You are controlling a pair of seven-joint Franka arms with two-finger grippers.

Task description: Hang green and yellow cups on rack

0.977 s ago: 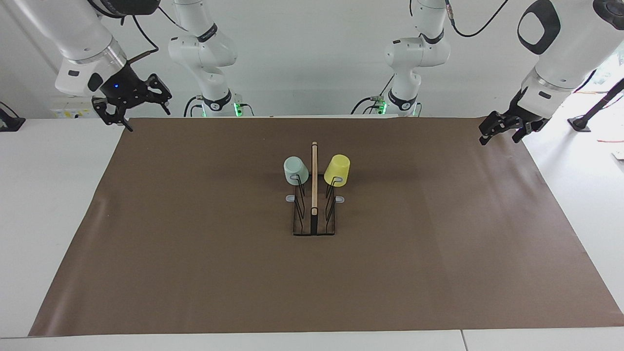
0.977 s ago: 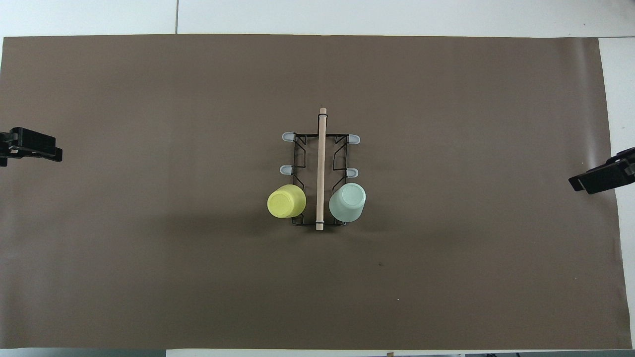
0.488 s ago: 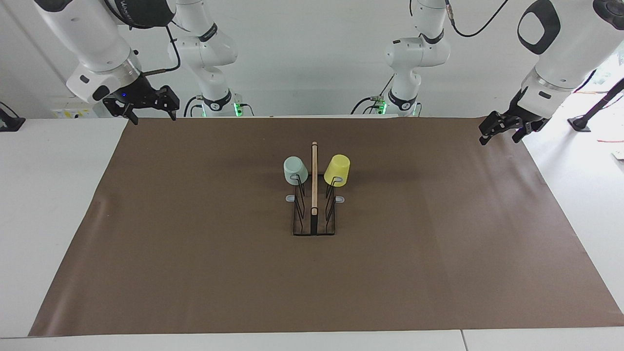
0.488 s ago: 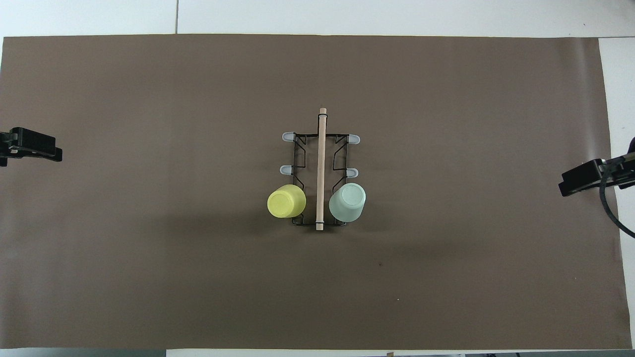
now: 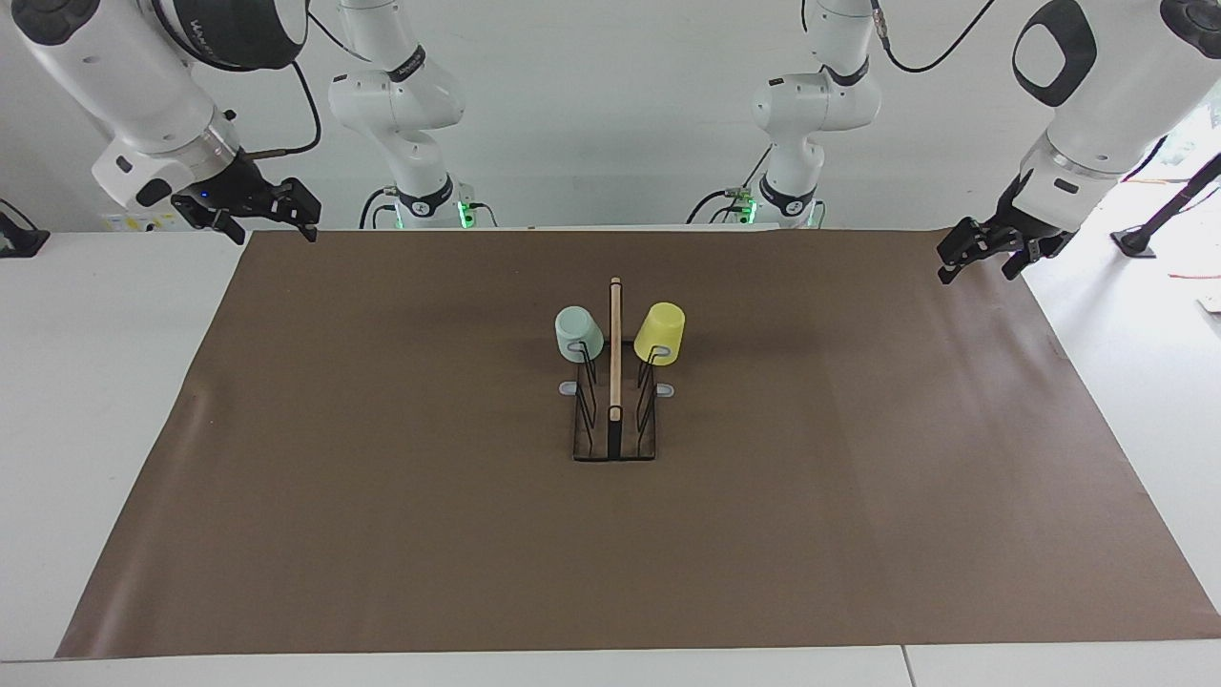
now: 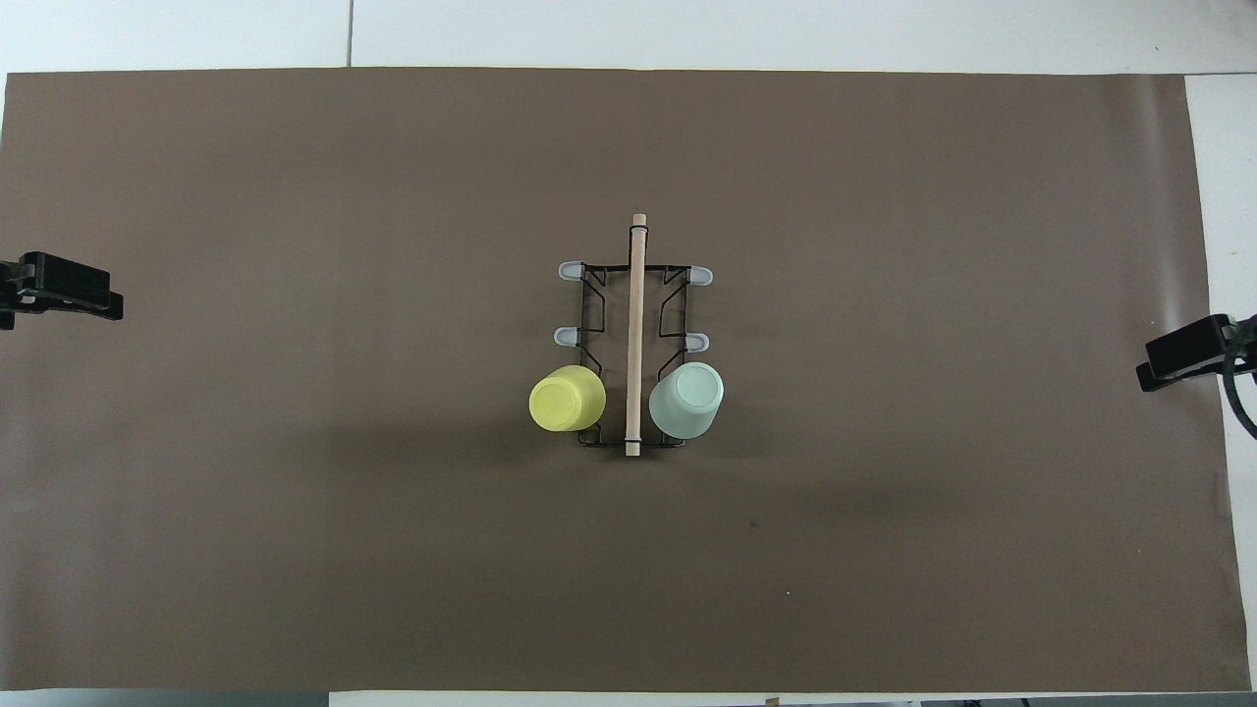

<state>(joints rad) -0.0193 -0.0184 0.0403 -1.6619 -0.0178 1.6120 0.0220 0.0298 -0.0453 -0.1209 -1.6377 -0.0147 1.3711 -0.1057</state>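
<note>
- Since a second ago the right gripper point(image 5: 256, 212) has swung outward and down, from over the mat's corner toward the right arm's end of the table; it now hangs over the mat's point(image 5: 382, 534) edge there. The left gripper point(image 5: 983, 250) has not shifted, and neither has anything on the rack.
- Both grippers are empty with fingers spread apart; nothing is held by either.
- The rack point(image 5: 614, 420) stands mid-mat, its wooden bar point(image 6: 634, 334) running straight away from the robots.
- The green cup point(image 5: 578, 334) sits mouth-down over the prong nearest the robots on the side toward the right arm's end; the yellow cup point(image 5: 660, 333) sits the same way on the matching prong toward the left arm's end. The two flank the bar, each just beside it.
- The other four prongs, farther from the robots, are bare.
- Key relation: each cup lies well apart from its nearer gripper, toward the table's middle along a line crossing the bar. The right gripper is nearer the green cup, the left nearer the yellow.
- Judged from how things lie, both cups are hung and the task looks complete; the arms appear to be parking at the ends, with no further reach called for.
</note>
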